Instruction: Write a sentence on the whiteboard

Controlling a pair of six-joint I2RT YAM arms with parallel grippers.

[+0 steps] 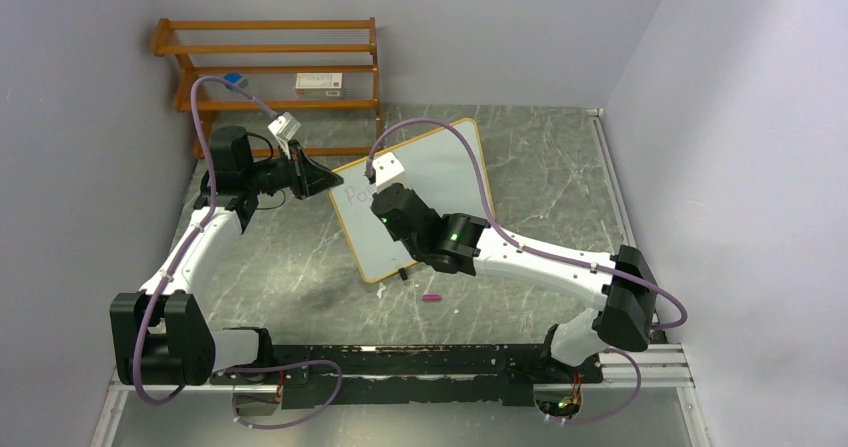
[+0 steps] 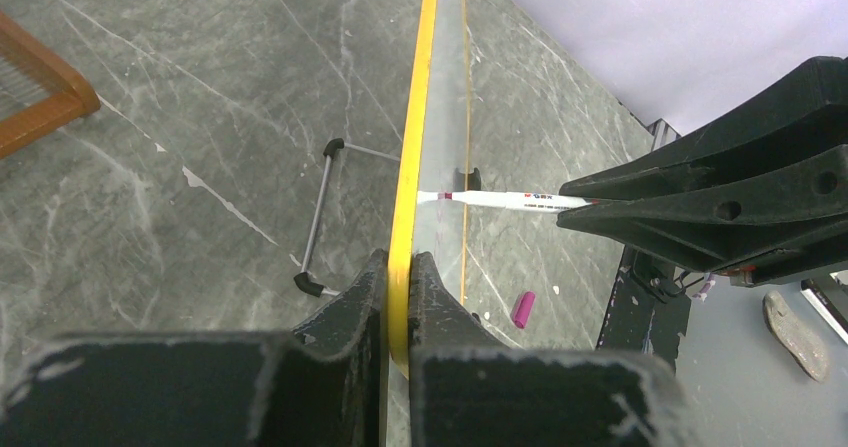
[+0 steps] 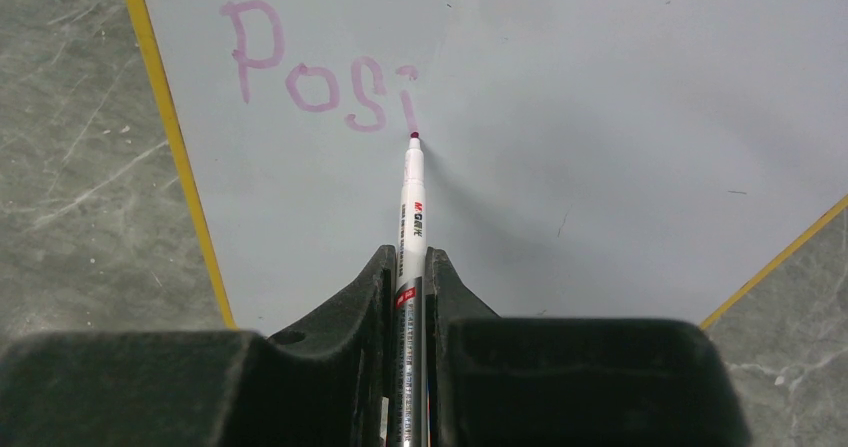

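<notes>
**Board gripped, marker tip at "Posi"**

Mid-table [image 1: 560, 187], the whiteboard [image 1: 445, 172] stands partly hidden behind the right arm. The left gripper [image 2: 398, 267] is clamped on its frame edge. The right gripper [image 3: 408, 267] is clamped on a marker [image 3: 412, 187], tip touching the sentence [image 3: 320, 77], which reads only "Posi".

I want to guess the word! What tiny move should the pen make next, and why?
Probably the right gripper should lift the marker tip slightly and move it just past the "i" to start the next letter. The sentence reads only "Posi", the tip sits at the foot of the "i", and bare whiteboard lies beyond it. The left gripper clamps the board's edge.
</notes>
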